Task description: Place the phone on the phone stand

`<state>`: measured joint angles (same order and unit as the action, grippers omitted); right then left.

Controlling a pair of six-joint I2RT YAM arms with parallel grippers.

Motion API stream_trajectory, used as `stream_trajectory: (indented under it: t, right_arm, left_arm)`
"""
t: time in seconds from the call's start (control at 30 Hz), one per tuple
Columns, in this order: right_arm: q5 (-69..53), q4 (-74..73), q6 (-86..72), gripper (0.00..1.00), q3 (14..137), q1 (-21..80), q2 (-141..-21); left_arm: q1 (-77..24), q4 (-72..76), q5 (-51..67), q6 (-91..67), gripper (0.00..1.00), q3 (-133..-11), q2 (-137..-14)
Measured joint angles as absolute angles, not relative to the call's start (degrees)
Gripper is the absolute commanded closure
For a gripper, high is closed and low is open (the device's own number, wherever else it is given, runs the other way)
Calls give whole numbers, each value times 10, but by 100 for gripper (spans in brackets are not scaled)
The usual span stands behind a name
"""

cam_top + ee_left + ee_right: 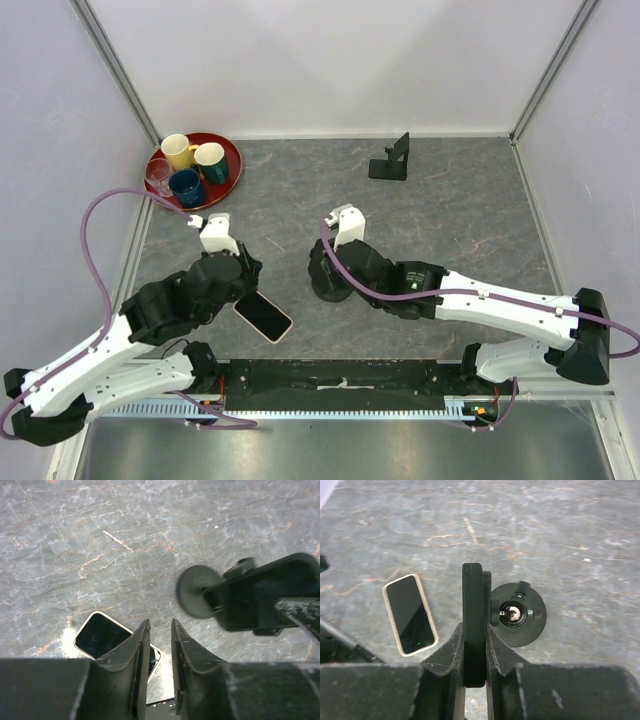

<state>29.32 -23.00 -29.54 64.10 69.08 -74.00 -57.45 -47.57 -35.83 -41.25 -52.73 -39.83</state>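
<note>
The right end effector (pixel 475 630) clamps the holder (pixel 472 587); the left end effector (pixel 160 630), barely parted, hangs empty over the phone (pixel 97 635).

The top camera is looking down from behind on the whole table (pixel 450 200). Both wrist cameras are facing it closely, sharing the phone (pixel 100 636).

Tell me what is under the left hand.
The phone lies screen up on the table, one end under the left hand. The arm covers that end from above, but the left wrist view shows it clear.
</note>
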Motion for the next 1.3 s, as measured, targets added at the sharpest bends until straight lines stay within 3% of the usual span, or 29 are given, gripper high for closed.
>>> stream_trajectory:
  t: [0.17, 0.23, 0.27, 0.37, 0.57, 0.73, 0.8, 0.87, 1.0, 1.3]
  right_arm:
    - [342, -259, -285, 98, 641, 681, -740]
    - [343, -262, -285, 84, 640, 681, -738]
    - [343, -263, -284, 69, 640, 681, -737]
    - [338, -277, -281, 51, 637, 681, -731]
    - [314, -353, -271, 33, 610, 683, -721]
    - [309, -392, -258, 28, 608, 683, -689]
    - [310, -404, -256, 22, 608, 679, -673]
    - [306, -413, -249, 16, 606, 670, -649]
    - [275, -401, -232, 11, 588, 661, -568]
    - [236, -364, -208, 9, 581, 661, -439]
  left_arm:
    - [-575, -495, -359, -413, 49, -544, -449]
    - [-575, -489, -355, -407, 44, -534, -447]
    - [-575, -481, -353, -402, 40, -525, -436]
    - [-574, -445, -329, -380, 33, -505, -394]
    - [-570, -335, -258, -325, 30, -480, -365]
    - [-557, -279, -204, -293, 26, -472, -407]
    - [-552, -255, -174, -280, 13, -472, -427]
    - [-551, -234, -141, -264, 8, -472, -448]
    - [-550, -220, -72, -227, 6, -495, -502]
    - [-550, -218, -4, -110, 4, -593, -602]
